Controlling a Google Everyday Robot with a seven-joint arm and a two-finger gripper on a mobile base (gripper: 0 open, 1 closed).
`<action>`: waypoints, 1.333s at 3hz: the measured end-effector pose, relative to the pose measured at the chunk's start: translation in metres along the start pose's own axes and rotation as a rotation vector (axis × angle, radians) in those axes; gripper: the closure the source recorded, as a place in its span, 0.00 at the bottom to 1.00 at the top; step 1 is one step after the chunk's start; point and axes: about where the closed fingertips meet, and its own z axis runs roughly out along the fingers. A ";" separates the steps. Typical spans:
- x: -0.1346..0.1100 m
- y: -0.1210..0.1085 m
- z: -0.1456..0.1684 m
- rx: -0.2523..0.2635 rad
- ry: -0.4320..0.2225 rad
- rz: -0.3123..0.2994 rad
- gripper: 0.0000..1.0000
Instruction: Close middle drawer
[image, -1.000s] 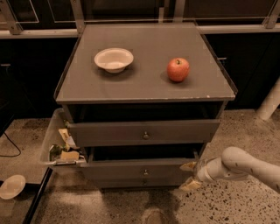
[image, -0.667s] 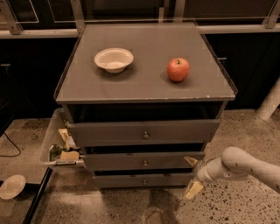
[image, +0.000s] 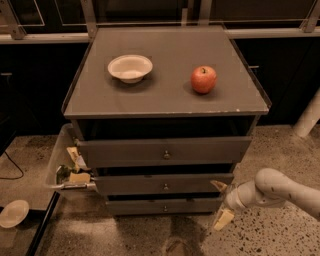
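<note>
- A plate (image: 12, 213) lies on the floor at 8 o'clock in the view, well apart from the cabinet.
- A clear bin (image: 54, 165) stands against the cabinet's left side, at 9 o'clock from the drawers. It holds yellowish scraps and wrappers.
- The counter (image: 170, 95) is the grey top of the cabinet and fills the upper middle of the view.
- A white bowl (image: 130, 67) sits upright on the counter, at 9 o'clock from its centre.
- A red apple (image: 203, 79) sits on the counter at 3 o'clock from the bowl, apart from it, with its stem up.
- The top drawer (image: 164, 150) has the widest front, with a dark gap between it and the counter.
- The middle drawer (image: 150, 183) is at 6 o'clock from the top drawer. Its front sits farther back than the top one, with a small round knob (image: 165, 187) at centre. I cannot tell whether it is fully in.
- The bottom drawer (image: 145, 205) lies below it, with the narrowest front.
- The tool (image: 221, 202) is at 4 o'clock from the knob, just beside the right end of the middle drawer front. Its two yellowish fingers are spread apart with nothing between them.
- The white arm (image: 280, 189) reaches in from 4 o'clock in the view.
</note>
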 end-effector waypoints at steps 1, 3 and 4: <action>0.003 0.027 -0.029 -0.024 0.015 -0.026 0.00; -0.026 0.066 -0.100 -0.084 -0.007 -0.144 0.00; -0.041 0.069 -0.123 -0.104 -0.035 -0.197 0.00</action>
